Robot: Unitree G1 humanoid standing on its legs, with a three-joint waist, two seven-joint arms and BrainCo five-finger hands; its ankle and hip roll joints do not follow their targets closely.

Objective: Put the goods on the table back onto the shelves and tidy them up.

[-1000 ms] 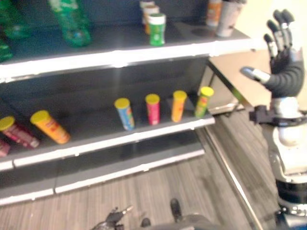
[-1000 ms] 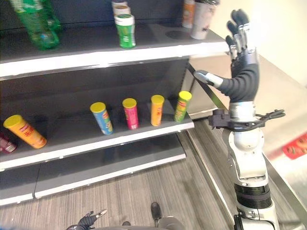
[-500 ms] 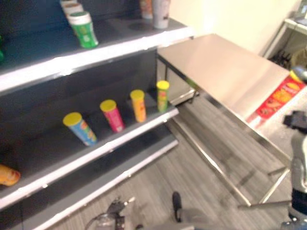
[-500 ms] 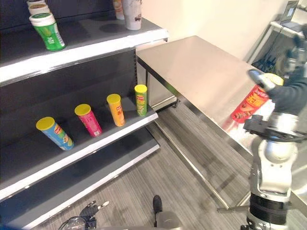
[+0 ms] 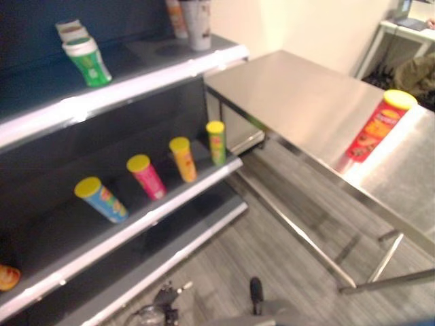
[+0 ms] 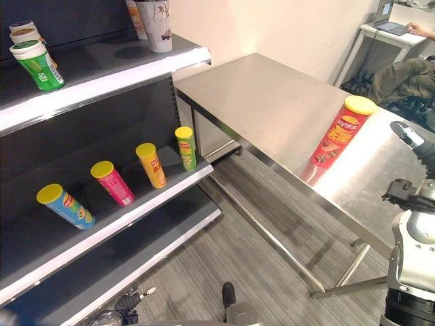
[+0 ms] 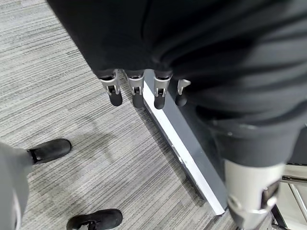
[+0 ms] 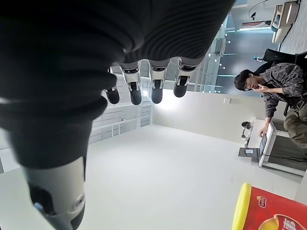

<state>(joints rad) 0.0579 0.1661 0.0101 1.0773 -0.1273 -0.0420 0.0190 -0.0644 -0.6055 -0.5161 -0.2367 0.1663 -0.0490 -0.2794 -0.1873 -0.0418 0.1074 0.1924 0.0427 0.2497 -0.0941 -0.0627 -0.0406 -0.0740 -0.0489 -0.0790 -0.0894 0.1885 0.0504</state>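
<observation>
A red chip can (image 6: pixel 336 133) with a yellow lid stands upright on the steel table (image 6: pixel 272 102), near the table's front edge and well apart from the shelves (image 6: pixel 102 75); nothing holds it. In the right wrist view the same can's lid and top show at the lower corner, past the hand.

On the middle shelf, left of the table, four lidded cans stand in a row: a blue can (image 6: pixel 66 205) farthest from the table, then a pink can (image 6: pixel 113 183), an orange can (image 6: pixel 151 165), and a green-yellow can (image 6: pixel 185 147) nearest the table. On the top shelf a green canister (image 6: pixel 39 62) stands toward the far end from the table, and a pale cup (image 6: pixel 155 24) stands near the end beside the table, with what seems to be a second container just behind it.

The right hand (image 8: pixel 144 91) is raised beside the table, its fingers straight and apart, holding nothing. The left hand (image 7: pixel 144 93) hangs over the grey floor (image 7: pixel 57 96) by the base of the shelves, its fingers straight, apart and empty.

A person (image 8: pixel 280 91) sits at a desk beyond the table.
</observation>
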